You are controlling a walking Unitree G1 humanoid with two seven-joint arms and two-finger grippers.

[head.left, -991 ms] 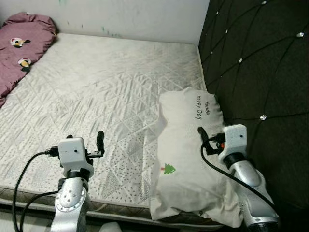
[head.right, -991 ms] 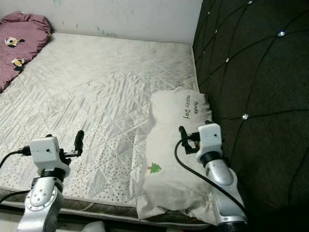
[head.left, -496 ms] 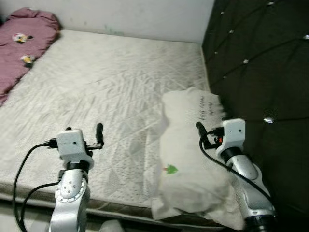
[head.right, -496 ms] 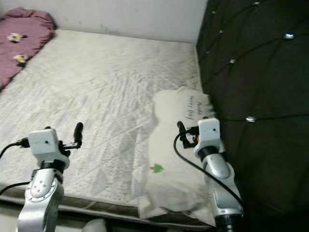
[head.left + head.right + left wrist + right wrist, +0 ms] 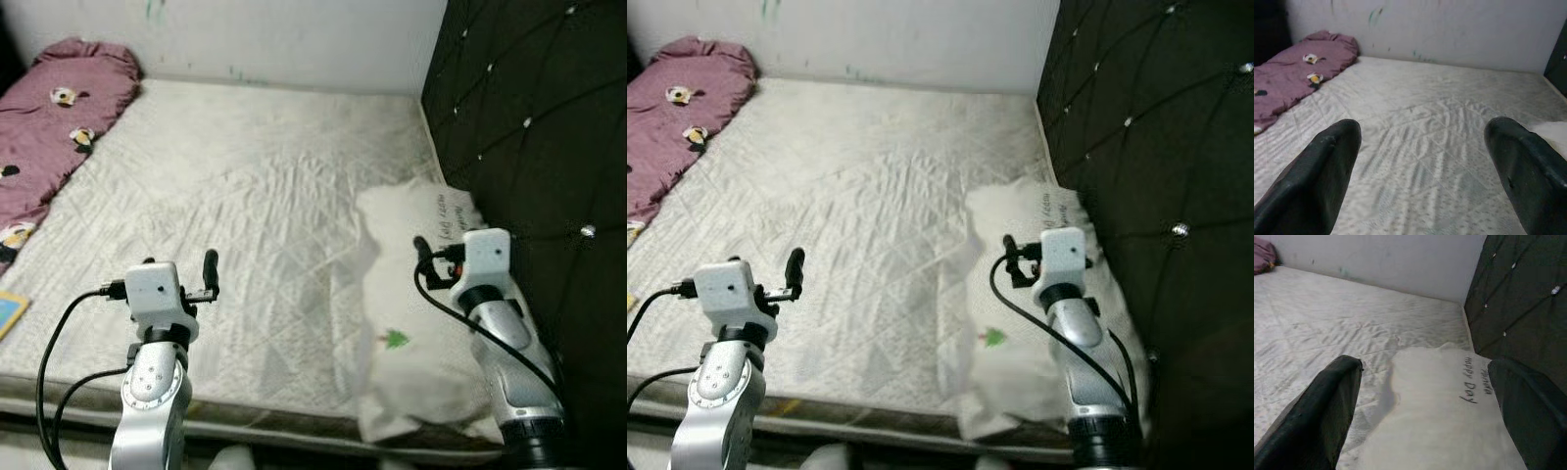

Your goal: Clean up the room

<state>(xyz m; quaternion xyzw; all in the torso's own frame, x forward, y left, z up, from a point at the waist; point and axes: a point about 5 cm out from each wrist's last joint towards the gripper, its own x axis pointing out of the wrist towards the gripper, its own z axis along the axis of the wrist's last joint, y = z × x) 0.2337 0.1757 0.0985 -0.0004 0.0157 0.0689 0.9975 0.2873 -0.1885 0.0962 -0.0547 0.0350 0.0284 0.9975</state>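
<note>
White quilted mattress (image 5: 255, 196), cream pillow (image 5: 411, 323) (tiny green tree, perhaps), maroon blanket (image 5: 49, 137), black tufted headboard (image 5: 539, 117)

Mattress (image 5: 245, 206): fills the centre, before the wall (image 5: 294, 39).
Headboard (image 5: 539, 127): along the mattress's right side.
Pillow (image 5: 421, 323): on the mattress's near right, against the headboard.
Blanket (image 5: 54, 127): on the far left edge.
</note>
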